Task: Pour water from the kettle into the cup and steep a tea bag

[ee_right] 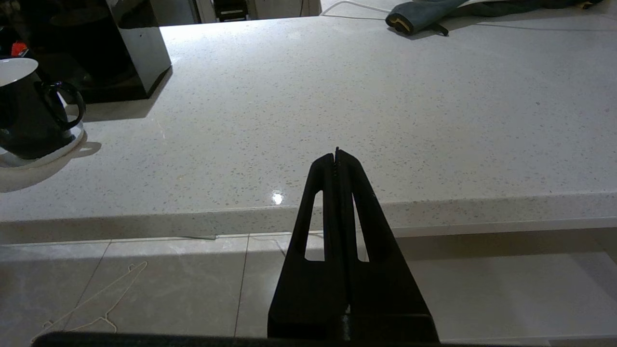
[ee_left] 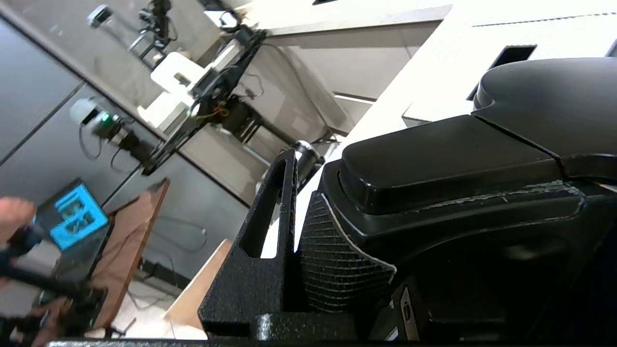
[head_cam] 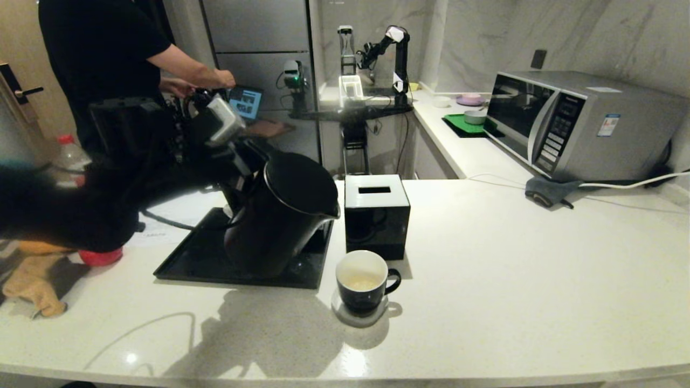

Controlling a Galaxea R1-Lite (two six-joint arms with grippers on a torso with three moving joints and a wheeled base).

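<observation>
Beyond head view, right hand (ee_right: 336, 156) closed

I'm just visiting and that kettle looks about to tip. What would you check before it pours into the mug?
1. Left gripper clamped on the kettle handle: ok.
2. Kettle tilted towards the cup: ok.
3. Spout over the cup's mouth: not ok, it sits short of it, above the black tray.
4. Cup upright on its coaster: ok.
5. Tea bag in the cup: cannot tell.
6. Right gripper shut, parked off the counter edge: ok.
</observation>
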